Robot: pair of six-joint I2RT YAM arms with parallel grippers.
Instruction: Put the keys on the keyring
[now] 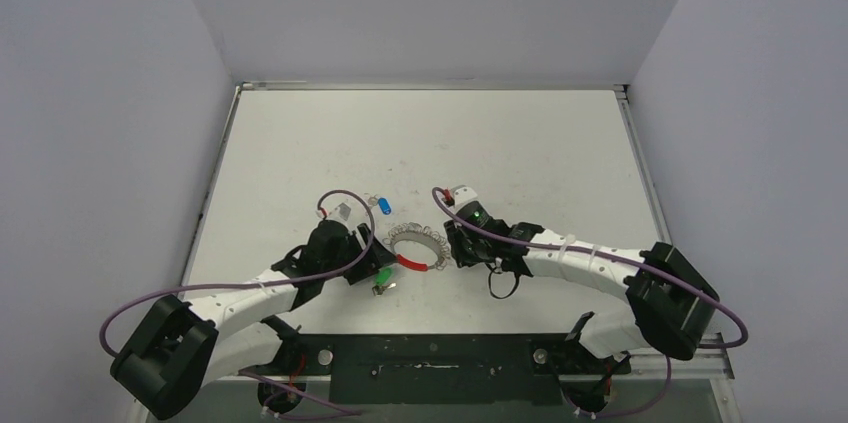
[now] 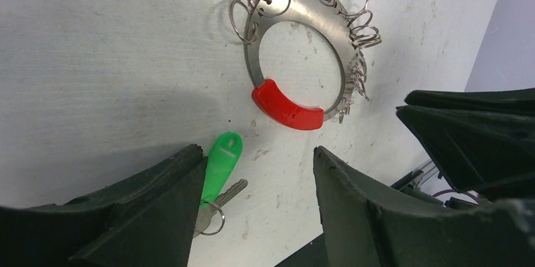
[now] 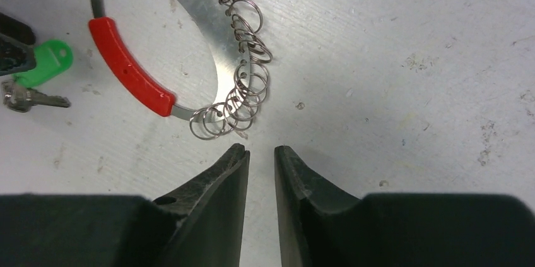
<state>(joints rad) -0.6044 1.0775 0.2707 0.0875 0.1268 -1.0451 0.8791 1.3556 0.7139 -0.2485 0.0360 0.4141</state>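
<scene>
The keyring (image 1: 417, 247) lies flat mid-table, a silvery band with several small wire loops and a red sleeve (image 2: 287, 106) on its near arc. The green-headed key (image 2: 222, 160) rests just left of it, its blade and small split ring partly hidden under my left finger. The blue-headed key (image 1: 385, 205) lies further back, apart from the ring. My left gripper (image 2: 257, 151) is open, low over the table, with the green key partly between its jaws. My right gripper (image 3: 260, 149) sits right of the keyring (image 3: 221, 52), with only a narrow, empty gap between its jaws, the tips just short of the loops.
The green key (image 3: 47, 59) and a left finger (image 3: 12, 46) show at the left edge of the right wrist view. The table's near edge (image 1: 430, 338) with the dark mounting plate runs on the near side of both grippers. White walls border the table on the left and at the back.
</scene>
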